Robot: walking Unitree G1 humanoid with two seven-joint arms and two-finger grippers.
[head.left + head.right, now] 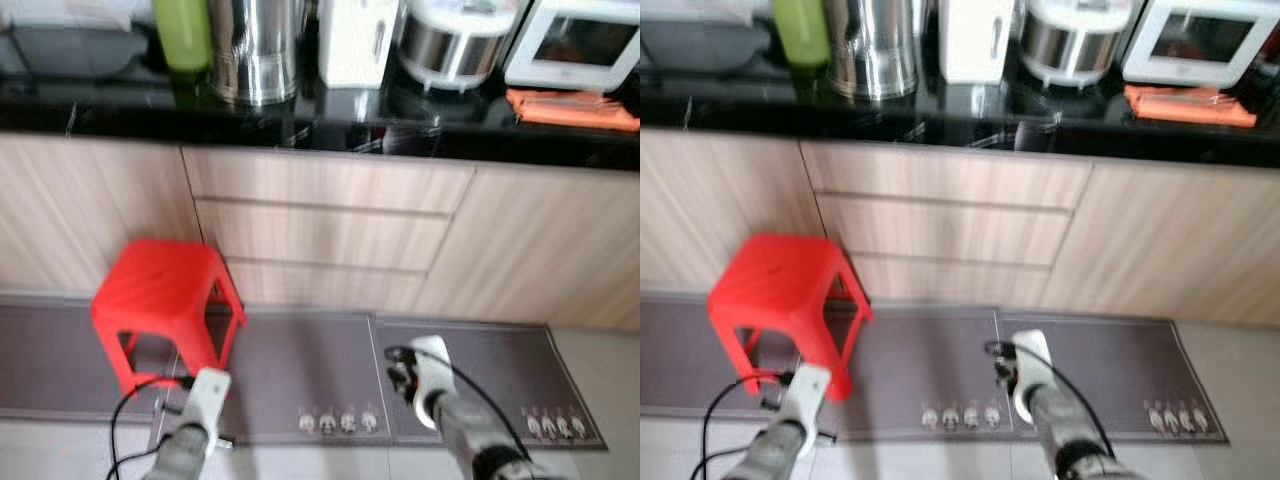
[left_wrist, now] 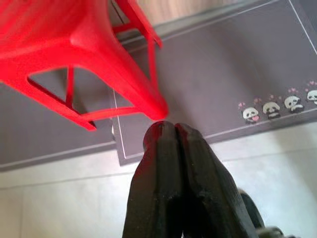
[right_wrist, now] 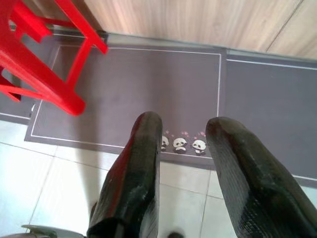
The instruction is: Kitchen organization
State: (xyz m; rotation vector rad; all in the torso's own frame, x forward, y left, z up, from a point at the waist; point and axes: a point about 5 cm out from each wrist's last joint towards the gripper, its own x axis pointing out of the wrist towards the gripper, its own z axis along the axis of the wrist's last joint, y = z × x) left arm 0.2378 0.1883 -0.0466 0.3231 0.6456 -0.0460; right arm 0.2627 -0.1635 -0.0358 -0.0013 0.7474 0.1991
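A: Black glossy surface across the top of the head views, above pale wood-grain cabinet fronts and a stack of three drawers.
B: Noted on it, left to right: lime-green bottle, tall shiny steel canister, white boxy appliance, silver-and-white rice cooker, white microwave-like oven. Flat orange cloth just in front of the oven, lying on the surface.
A: Confirmed. Somewhat blurred, finer detail unreadable.
B: On the floor: red plastic square-topped stool, upright, standing across the left two of three grey-purple floor mats laid side by side along the cabinet base. Small panda prints along the mats' near edges. Pale floor tiles nearer the robot.
A: Left hand: low, over the near edge of the middle mat, close to the stool's front leg; black fingers pressed together, nothing between them.
B: Right hand: low, over the mat's panda-printed edge, well to the right of the stool; black fingers apart with a clear gap, holding nothing.
A: Silver forearms with black cables visible at the bottom of the head views, both well below the surface.
B: Kitchen items all up on the surface, untouched by either hand.
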